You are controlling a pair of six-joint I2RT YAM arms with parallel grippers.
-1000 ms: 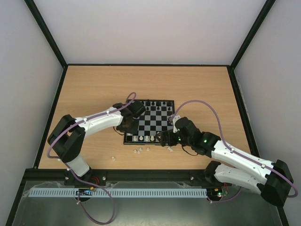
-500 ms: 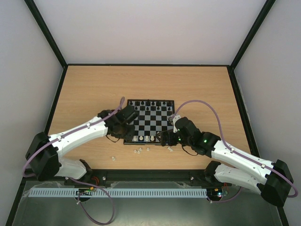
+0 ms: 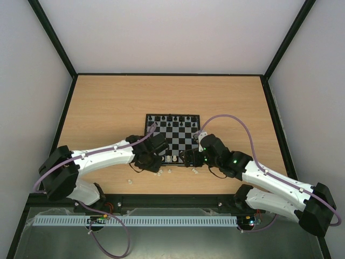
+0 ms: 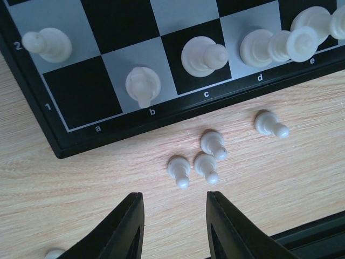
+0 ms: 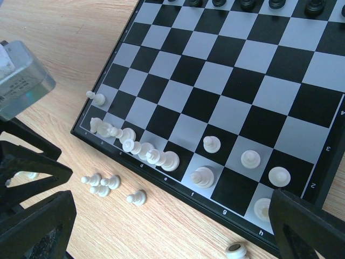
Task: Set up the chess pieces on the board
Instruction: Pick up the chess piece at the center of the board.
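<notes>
In my left wrist view the left gripper (image 4: 173,208) has its jaws partly apart and holds nothing. Just beyond it four white pawns (image 4: 206,164) sit off the board (image 4: 81,141), below its lower edge. The right gripper (image 5: 172,208) is spread wide, also empty (its view, unlike the left one, reaches the black pieces (image 5: 315,6) at the top).

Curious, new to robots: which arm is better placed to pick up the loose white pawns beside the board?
Left, probably: the left gripper hovers open right by the pawns; the right gripper is farther off, over the board.
</notes>
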